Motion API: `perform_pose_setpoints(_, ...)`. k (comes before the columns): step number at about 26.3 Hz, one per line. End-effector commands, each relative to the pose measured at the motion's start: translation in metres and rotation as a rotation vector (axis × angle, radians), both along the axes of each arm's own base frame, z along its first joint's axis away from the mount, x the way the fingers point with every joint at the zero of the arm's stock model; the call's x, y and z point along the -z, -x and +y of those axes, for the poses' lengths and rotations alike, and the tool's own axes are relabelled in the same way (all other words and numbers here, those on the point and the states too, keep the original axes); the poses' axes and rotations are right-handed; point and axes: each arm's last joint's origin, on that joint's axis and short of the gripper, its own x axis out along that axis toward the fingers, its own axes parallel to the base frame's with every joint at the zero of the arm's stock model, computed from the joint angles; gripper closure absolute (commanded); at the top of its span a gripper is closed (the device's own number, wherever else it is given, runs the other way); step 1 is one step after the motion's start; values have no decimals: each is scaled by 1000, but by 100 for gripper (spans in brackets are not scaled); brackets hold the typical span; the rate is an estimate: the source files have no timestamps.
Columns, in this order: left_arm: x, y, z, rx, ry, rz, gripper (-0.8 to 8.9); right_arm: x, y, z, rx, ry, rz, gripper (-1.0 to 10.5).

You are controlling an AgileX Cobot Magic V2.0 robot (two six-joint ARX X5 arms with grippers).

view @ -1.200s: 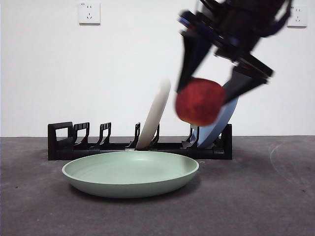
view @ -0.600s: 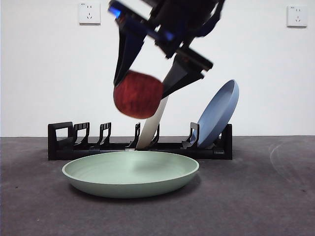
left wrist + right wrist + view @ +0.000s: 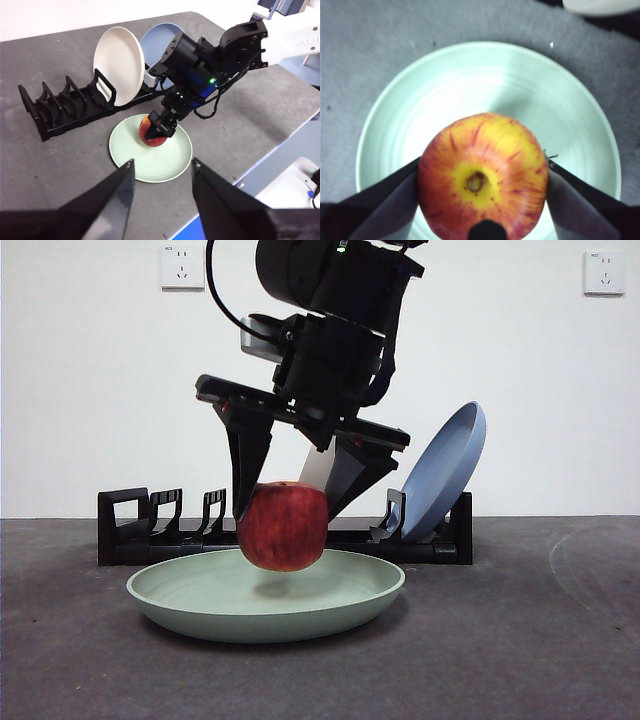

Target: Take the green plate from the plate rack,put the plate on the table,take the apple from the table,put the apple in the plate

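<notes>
Overhead, right arm: the black arm is reaching down from the top of the front view, wrist pointing almost straight at the table, with the right gripper (image 3: 285, 515) hanging over the middle of the plate.
Right gripper grip: its two black jaws are pressing on opposite sides of the large dark red apple (image 3: 283, 526), spread about as wide as the fruit.
Apple: it is hanging stem-up just above the plate's floor, a small shadow lying under it; the right wrist view is showing its yellowish-orange patch around the stem (image 3: 483, 197).
Green plate: the pale sage-green round shallow plate (image 3: 190, 608) is lying flat on the dark grey speckled table (image 3: 540, 650), just in front of the rack.
Plate rack: the long low black plastic rack (image 3: 130, 530) is standing at the far side near the white wall, holding a cream-white plate (image 3: 120, 59) and, to its right, a leaning blue plate (image 3: 445, 472).
Left gripper: the left gripper (image 3: 162, 185) is hovering high above the near side of the table, well away from the plate, jaws parted and holding nothing.
</notes>
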Motion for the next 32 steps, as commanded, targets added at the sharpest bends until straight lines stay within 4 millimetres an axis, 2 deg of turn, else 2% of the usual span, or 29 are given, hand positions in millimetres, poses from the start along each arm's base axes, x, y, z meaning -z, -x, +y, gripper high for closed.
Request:
perform_pose_setpoints(1, 1, -1, -1, -5, 3, 7, 624, 7, -1, 4, -23, 19, 0, 959)
perform_pose_setpoints(7, 1, -1, -1, -6, 2, 7, 624, 27, -4, 6, -27, 69, 49, 959)
perform_pose_setpoints(10, 1, 0, -1, -5, 2, 7, 624, 27, -4, 7, -29, 66, 44, 926)
perform_pose_setpoints(12, 1, 0, -1, -5, 2, 7, 624, 26, -4, 7, -30, 65, 44, 803)
perform_pose_setpoints(15, 1, 0, -1, -5, 2, 7, 624, 25, -5, 7, -29, 64, 43, 548)
perform_pose_setpoints(17, 1, 0, -1, -5, 2, 7, 624, 25, -5, 7, -29, 63, 42, 432)
perform_pose_setpoints(25, 1, 0, -1, -5, 2, 7, 624, 18, -6, 9, -33, 50, 50, 429)
perform_pose_setpoints(32, 1, -1, -1, -5, 2, 7, 624, -5, -8, 12, -42, 46, 65, 431)
